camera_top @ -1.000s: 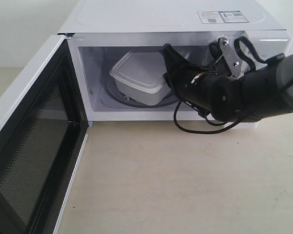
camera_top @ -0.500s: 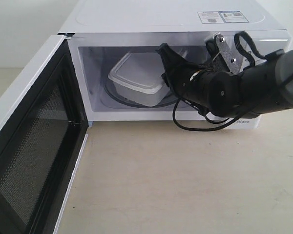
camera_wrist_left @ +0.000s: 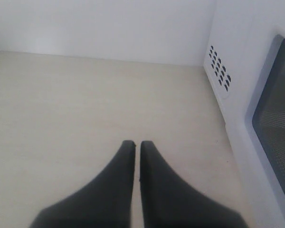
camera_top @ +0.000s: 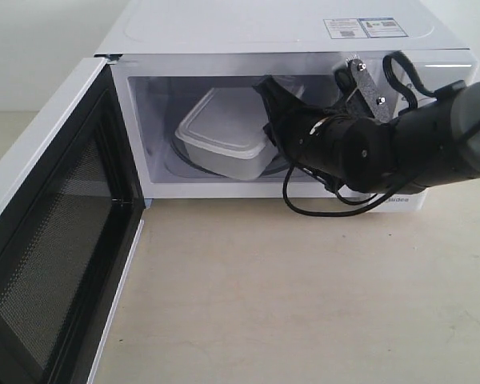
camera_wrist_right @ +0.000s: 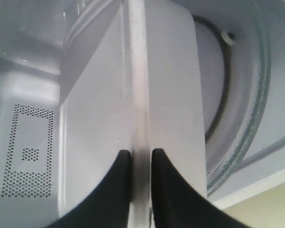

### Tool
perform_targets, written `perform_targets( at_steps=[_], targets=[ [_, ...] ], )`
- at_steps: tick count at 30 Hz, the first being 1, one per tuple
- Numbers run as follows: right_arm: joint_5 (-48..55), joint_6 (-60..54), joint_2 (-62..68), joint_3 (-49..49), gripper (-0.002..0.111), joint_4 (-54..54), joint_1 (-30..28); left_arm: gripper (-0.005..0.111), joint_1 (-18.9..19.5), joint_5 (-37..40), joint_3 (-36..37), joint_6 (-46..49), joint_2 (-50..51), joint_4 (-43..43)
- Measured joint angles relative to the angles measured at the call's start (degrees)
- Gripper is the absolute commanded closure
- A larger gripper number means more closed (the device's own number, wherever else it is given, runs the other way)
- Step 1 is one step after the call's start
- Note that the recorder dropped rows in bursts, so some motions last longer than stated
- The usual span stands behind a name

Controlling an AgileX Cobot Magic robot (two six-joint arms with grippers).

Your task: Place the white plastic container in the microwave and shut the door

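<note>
The right arm [camera_top: 416, 152] is reaching in from the right side of the bench [camera_top: 288, 304], its forearm lying nearly level and its wrist angling into the open cavity of the microwave [camera_top: 264, 24]. A black cable [camera_top: 304, 206] is drooping in a loop beneath the wrist. The right end effector [camera_top: 266, 83] is passing through the cavity mouth, and in the right wrist view the right end effector [camera_wrist_right: 141, 152] is pinching the raised rim of the white plastic container [camera_wrist_right: 166, 71] between its two dark fingers [camera_wrist_right: 118, 185], closed tight on that edge

The white plastic container [camera_top: 224, 132] is sitting inside the cavity over the glass turntable [camera_top: 186, 154], towards the left half of the chamber, with its lid on. Whether its base is resting fully on the glass turntable [camera_wrist_right: 247, 95] is not showing clearly

The door [camera_top: 48, 200] is standing wide open on the left, its black inner frame and mesh window facing the camera

The left end effector [camera_wrist_left: 135, 143] is hovering low over the bare bench [camera_wrist_left: 85, 104] beside the outer face of the door [camera_wrist_left: 275, 123], its fingers pressing almost together and holding nothing
</note>
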Motion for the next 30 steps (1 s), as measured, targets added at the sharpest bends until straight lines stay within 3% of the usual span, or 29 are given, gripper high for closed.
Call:
perform_targets(
  at_steps=[4, 9, 13, 19, 30],
  targets=[
    [-0.28, -0.21, 0.00, -0.25, 0.057, -0.22, 0.00, 0.102, 0.00, 0.00, 0.00, 0.00, 0.00, 0.00],
    [-0.37, -0.31, 0.00, -0.25, 0.055, -0.22, 0.00, 0.102, 0.00, 0.00, 0.00, 0.00, 0.00, 0.00],
    [0.95, -0.31, -0.11, -0.25, 0.070, -0.22, 0.00, 0.102, 0.00, 0.00, 0.00, 0.00, 0.00, 0.00],
    [10.34, -10.97, -3.51, -0.25, 0.108, -0.22, 0.00, 0.102, 0.00, 0.00, 0.00, 0.00, 0.00, 0.00],
    [33.06, -48.71, -12.60, -0.29, 0.108, -1.59, 0.00, 0.102, 0.00, 0.00, 0.00, 0.00, 0.00, 0.00]
  ],
)
